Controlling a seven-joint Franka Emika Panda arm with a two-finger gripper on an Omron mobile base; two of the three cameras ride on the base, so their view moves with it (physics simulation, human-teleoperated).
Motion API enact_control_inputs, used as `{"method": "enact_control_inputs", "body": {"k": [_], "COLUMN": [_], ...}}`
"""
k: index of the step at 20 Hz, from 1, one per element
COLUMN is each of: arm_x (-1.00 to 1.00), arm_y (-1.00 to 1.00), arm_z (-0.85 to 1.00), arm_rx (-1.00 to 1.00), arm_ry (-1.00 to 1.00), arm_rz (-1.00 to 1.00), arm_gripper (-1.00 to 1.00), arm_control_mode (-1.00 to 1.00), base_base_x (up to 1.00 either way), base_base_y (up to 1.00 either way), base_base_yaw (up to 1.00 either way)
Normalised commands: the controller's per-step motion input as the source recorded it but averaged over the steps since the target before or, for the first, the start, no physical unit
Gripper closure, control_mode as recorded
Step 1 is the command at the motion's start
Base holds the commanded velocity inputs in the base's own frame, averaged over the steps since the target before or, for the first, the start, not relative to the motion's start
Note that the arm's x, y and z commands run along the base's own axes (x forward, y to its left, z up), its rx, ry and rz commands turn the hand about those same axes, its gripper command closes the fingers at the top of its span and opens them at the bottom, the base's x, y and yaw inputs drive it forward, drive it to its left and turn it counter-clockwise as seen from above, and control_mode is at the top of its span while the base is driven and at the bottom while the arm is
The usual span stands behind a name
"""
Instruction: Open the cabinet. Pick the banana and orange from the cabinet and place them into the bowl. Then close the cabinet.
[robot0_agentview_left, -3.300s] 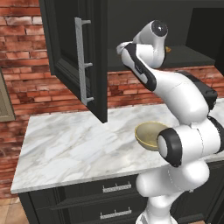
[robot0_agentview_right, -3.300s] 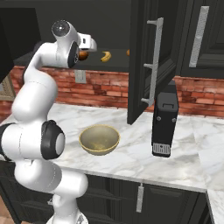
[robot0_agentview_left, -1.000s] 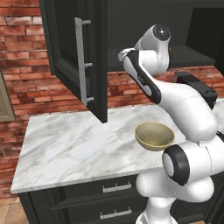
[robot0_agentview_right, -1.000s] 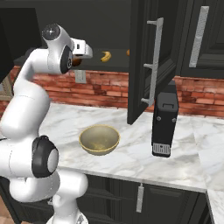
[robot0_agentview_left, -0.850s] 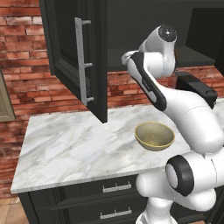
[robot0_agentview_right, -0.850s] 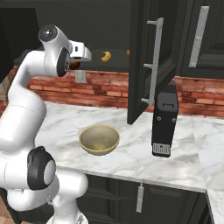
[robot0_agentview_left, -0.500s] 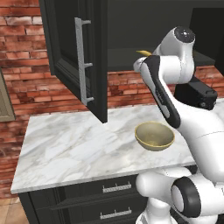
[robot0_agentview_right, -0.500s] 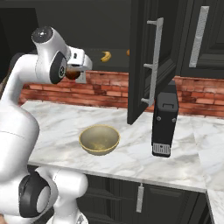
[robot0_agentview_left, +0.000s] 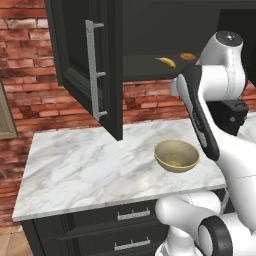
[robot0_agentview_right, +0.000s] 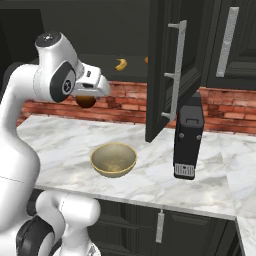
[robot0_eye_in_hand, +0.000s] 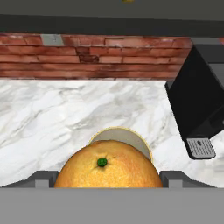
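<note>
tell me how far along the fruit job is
Done: the cabinet stands open. In hand: the orange sits between the jaws, above the counter near the bowl. Left: drop it in, fetch the banana from the shelf, close the cabinet.

The black-charcoal wall cabinet (robot0_agentview_left: 95, 65) stands with its raised-panel doors swung open, silver bar handles upright, and a small curved yellow banana (robot0_agentview_left: 166, 62) lying on its shelf. A round deep-orange fruit (robot0_eye_in_hand: 107, 168) with a green stem dot hangs above the marble counter, over the round tan-beige bowl (robot0_agentview_right: 113, 159), which sits upright.
</note>
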Motion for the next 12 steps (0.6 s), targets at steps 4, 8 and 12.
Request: {"method": "enact_control_inputs", "body": {"k": [4,8,12], "arm_x": [0.00,0.00,0.00], "arm_y": [0.00,0.00,-0.01], "arm_z": [-0.69,-0.79,-0.72], "arm_rx": [-0.12,-0.08,-0.06], "arm_ry": [0.12,0.14,0.12], "arm_rz": [0.03,0.03,0.02], "arm_gripper": [1.00,1.00,1.00], "arm_control_mode": [-1.00,-1.00,-1.00], "base_base_x": [0.00,0.00,0.00], "base_base_y": [0.00,0.00,0.00], "base_base_yaw": [0.00,0.00,0.00]}}
